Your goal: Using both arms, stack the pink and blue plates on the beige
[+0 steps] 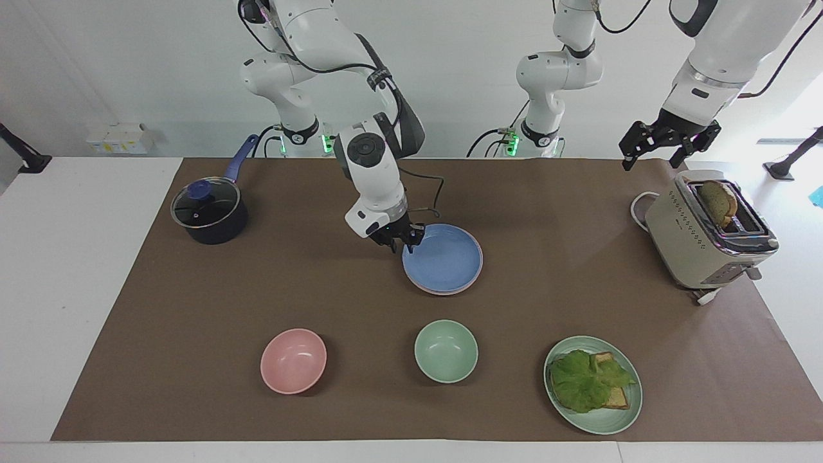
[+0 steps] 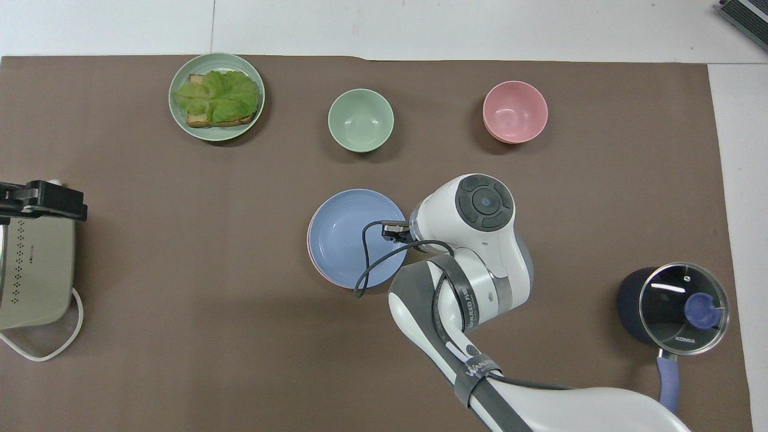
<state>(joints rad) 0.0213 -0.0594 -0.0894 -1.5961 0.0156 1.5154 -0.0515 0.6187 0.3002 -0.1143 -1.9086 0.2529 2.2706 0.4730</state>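
Note:
The blue plate [image 1: 445,260] [image 2: 345,239] lies flat on the pink plate [image 1: 443,293] [image 2: 310,257], of which only a thin rim shows. The beige plate is hidden. My right gripper [image 1: 403,242] hangs low at the blue plate's rim toward the right arm's end, open, its fingertips apart beside the rim. In the overhead view its own wrist covers it. My left gripper [image 1: 669,145] [image 2: 42,201] waits open in the air over the toaster.
A beige toaster [image 1: 704,235] with a bread slice stands at the left arm's end. A lidded dark pot [image 1: 209,212] sits at the right arm's end. Farther out stand a pink bowl [image 1: 293,360], a green bowl [image 1: 446,350] and a green plate [image 1: 595,421] with lettuce toast.

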